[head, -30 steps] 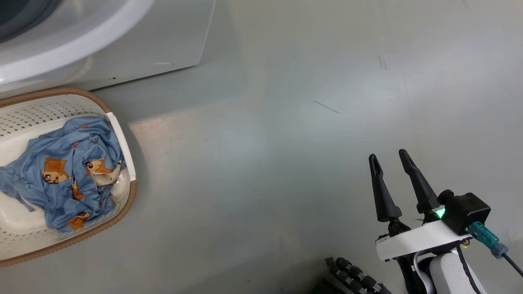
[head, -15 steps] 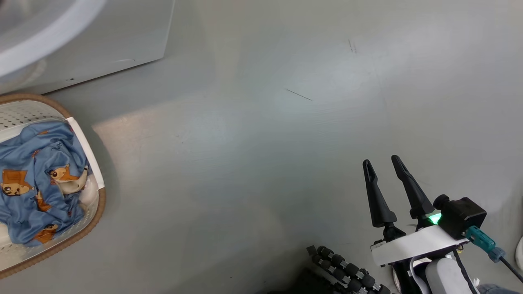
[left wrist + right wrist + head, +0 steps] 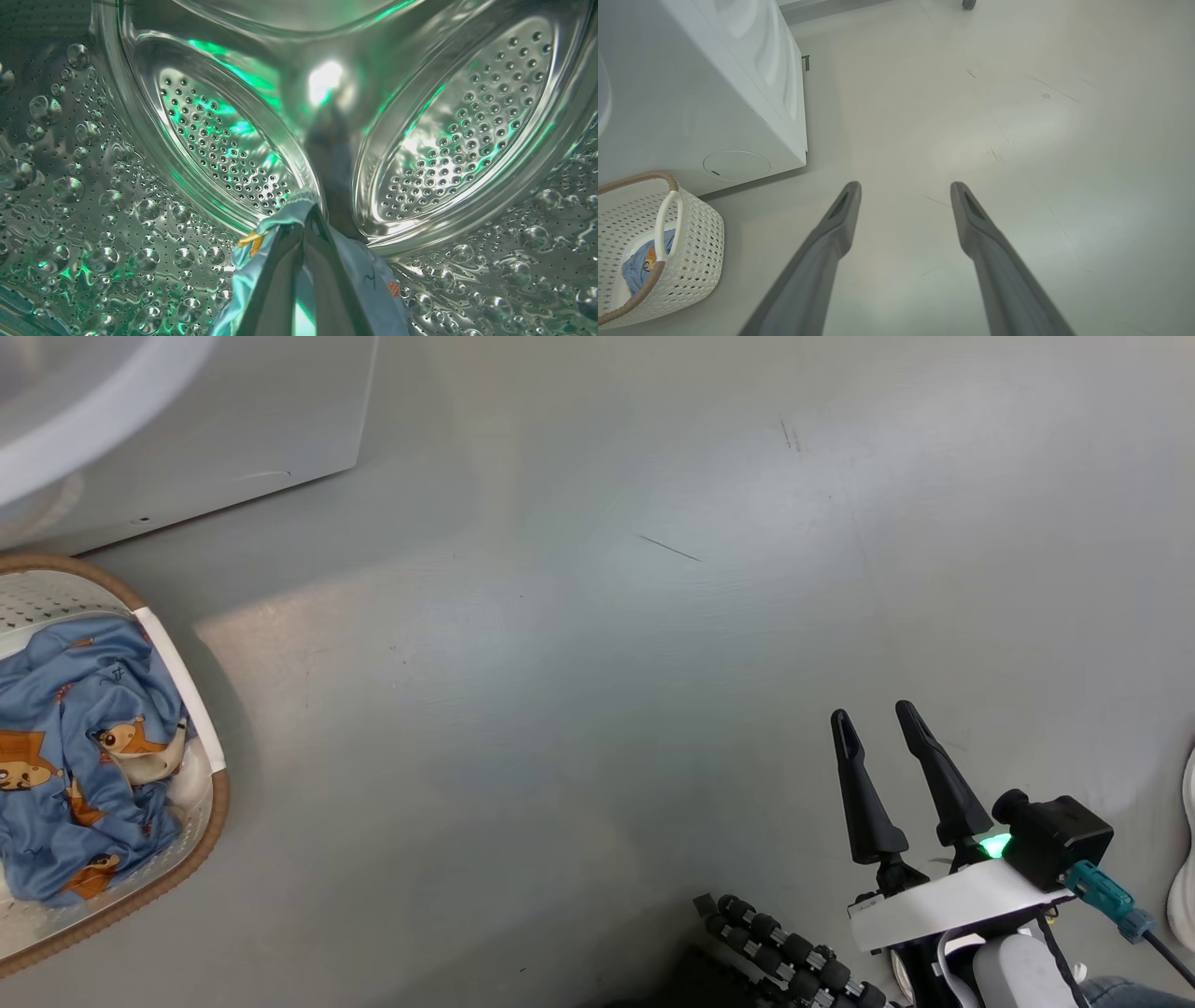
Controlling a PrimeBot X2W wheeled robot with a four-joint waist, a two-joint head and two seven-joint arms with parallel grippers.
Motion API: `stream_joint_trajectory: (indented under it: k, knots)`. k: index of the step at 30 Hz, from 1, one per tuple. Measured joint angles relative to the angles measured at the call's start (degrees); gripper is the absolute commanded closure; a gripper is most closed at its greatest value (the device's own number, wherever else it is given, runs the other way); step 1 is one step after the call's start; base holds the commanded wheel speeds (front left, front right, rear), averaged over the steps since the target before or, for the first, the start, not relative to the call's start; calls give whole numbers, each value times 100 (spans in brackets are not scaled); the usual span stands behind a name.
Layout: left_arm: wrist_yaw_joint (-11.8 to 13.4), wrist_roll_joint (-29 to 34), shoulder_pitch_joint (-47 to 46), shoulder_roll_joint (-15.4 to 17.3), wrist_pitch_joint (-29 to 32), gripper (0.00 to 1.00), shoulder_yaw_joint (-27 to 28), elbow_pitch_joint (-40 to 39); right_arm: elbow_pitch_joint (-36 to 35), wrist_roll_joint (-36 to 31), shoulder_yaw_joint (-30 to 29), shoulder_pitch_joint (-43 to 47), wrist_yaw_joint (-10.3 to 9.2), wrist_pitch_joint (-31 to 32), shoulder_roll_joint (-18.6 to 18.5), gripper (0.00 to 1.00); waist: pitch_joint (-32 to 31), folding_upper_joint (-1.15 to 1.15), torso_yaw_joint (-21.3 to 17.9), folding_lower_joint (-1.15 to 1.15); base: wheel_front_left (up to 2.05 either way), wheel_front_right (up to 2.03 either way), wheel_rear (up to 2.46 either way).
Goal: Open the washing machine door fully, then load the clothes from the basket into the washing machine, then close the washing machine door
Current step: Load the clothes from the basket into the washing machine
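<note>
1. A light blue soft piece of clothing (image 3: 369, 270) with a bit of orange print is inside the shiny steel drum (image 3: 467, 116), which is full of little holes.
2. The left gripper (image 3: 308, 224) pinches this piece. Its two dark fingers are pressed together, and the cloth hangs down on both sides of them.
3. More light blue clothes (image 3: 75, 747) with orange-brown cartoon figures and some cream cloth lie bunched up in the cream-white plastic basket (image 3: 213, 812). The basket has small holes, a brown rim and a white handle.
4. The basket sits on the floor just beside the front of the big white washing machine (image 3: 233, 420), at the left of the head view.
5. In the right wrist view, the basket (image 3: 696, 261) stands near the bottom corner of the washing machine (image 3: 691, 93). A little of the blue clothes (image 3: 635, 270) peeks out from inside.
6. The right gripper (image 3: 875, 716) has its two long dark fingers spread apart, and bare floor shows between them. It hangs over the smooth grey floor (image 3: 560, 709), well apart from the basket.
7. A small green light (image 3: 994, 847) glows on the right wrist.
</note>
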Motion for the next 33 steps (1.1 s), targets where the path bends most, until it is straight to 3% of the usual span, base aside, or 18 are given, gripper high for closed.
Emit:
stream_joint_trajectory:
  k: [5,6,9,10,11,24,33]
  knots:
    - [-2,19,8,-21,200,100,-159,281,4,0,-7,0,0,0,0,0,-39,0,18,0,0,0,0]
    - [-10,52,20,-30,259,93,-179,368,4,-1,-7,0,0,0,1,0,-49,0,22,0,0,0,0]
    - [-20,87,45,-36,355,57,-241,508,5,0,-10,0,-1,0,1,0,-81,0,31,0,0,0,0]
    - [-53,109,45,-37,360,20,-275,552,5,0,-13,0,-1,0,1,0,-90,0,33,0,0,0,0]
    - [-65,134,45,-37,427,0,-322,592,5,-1,-20,0,-1,0,1,0,-100,0,36,0,0,0,0]
    - [-48,218,65,-425,801,0,-497,1177,27,-7,-247,-12,-52,0,1,0,-347,0,229,0,0,0,0]
    - [1,38,380,-940,676,0,-323,1492,78,-96,-386,-203,-52,0,-5,0,-670,0,548,0,0,0,0]
